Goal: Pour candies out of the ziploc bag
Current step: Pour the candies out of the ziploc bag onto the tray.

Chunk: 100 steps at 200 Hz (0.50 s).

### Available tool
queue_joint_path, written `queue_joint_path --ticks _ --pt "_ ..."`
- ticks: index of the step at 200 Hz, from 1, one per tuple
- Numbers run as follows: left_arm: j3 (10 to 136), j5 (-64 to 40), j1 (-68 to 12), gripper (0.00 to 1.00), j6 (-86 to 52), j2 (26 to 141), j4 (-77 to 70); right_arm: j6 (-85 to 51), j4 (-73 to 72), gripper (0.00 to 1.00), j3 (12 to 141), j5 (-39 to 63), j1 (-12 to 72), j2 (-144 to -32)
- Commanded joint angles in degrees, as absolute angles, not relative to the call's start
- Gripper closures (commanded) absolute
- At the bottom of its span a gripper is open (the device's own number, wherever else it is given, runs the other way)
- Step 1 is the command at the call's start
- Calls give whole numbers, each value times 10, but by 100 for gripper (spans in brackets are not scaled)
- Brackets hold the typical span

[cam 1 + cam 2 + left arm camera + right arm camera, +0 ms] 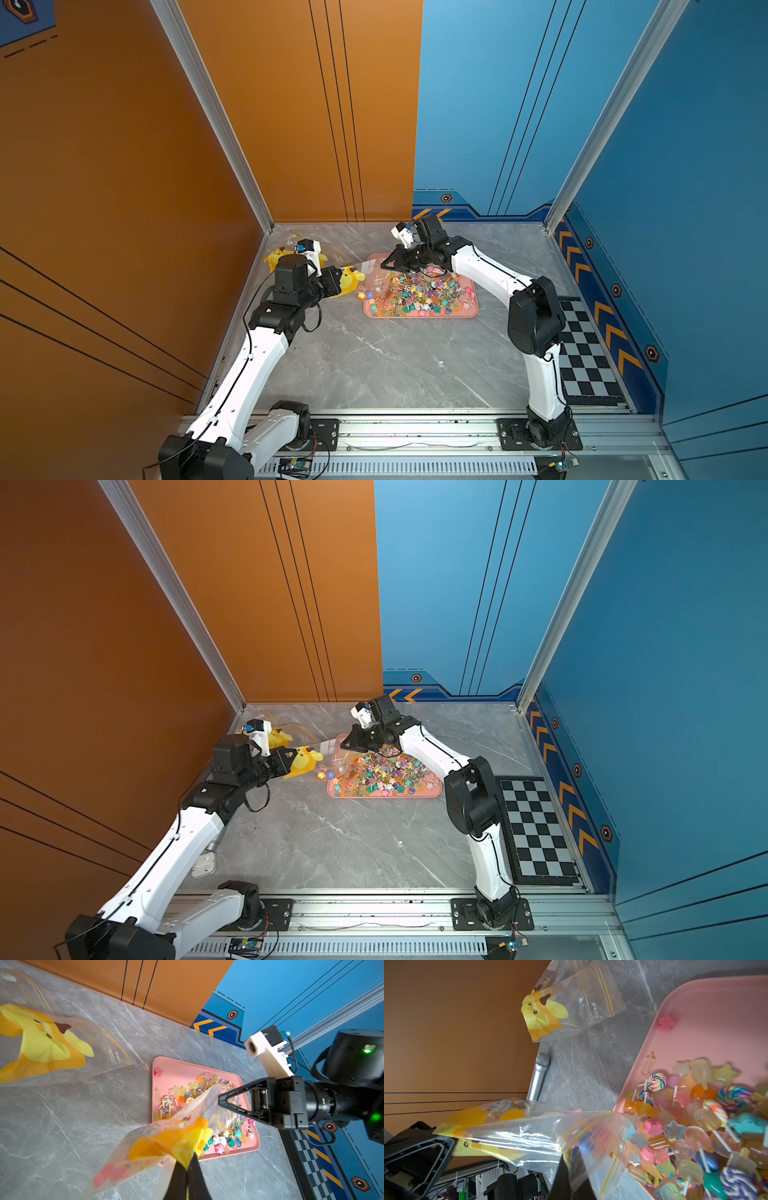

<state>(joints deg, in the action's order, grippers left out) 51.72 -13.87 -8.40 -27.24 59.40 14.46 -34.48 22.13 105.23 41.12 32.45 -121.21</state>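
**Bag held over the tray, pour nearly done**

The left arm (232, 386), nearest the lens in both top views, is stretched toward the far left of the grey surface (395, 365), and the right arm (490, 270) is bent in from the other side. Between them the pink tray (415, 316) is set toward the back. The ziploc bag (166, 1142) is held clear of the surface. Its yellow printed bottom end is pinched in the closed left claw (190, 1160), and one lip of its mouth is pinched in the closed right claw (220, 1100), over the tray's edge. Most of the candies (695, 1126) are heaped in the tray. A few are seen inside the bag, toward the left claw's end (pink shapes, blurred through the plastic). A spare bag (52, 1047) is laid flat further back.

The step in hand is judged to be the emptying of the last pieces. It would be done well if the bottom end were raised well above the mouth, the mouth were kept inside the tray's rim, and the film were shaken gently. Lollipop sticks are likely to be caught in the creases.
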Motion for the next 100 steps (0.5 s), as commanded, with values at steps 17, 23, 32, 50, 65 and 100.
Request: queue_joint_path --ticks 17,23,32,50,65,100 --pt "518 -76 -94 100 -271 593 83 -338 296 100 1077 341 272 -1246" --pt "519 -74 -97 100 -271 595 82 -337 299 100 1080 340 270 -1248" --pt "521 -72 -101 100 -269 600 81 -335 302 100 1087 339 267 -1251" --pt "525 -67 -110 100 -267 607 79 -335 307 100 1097 339 258 -1256" --pt "530 -62 -117 100 -264 614 76 -332 313 100 1106 339 252 -1262" --pt "545 -55 -131 100 -259 638 73 -325 325 100 1112 339 242 -1268"
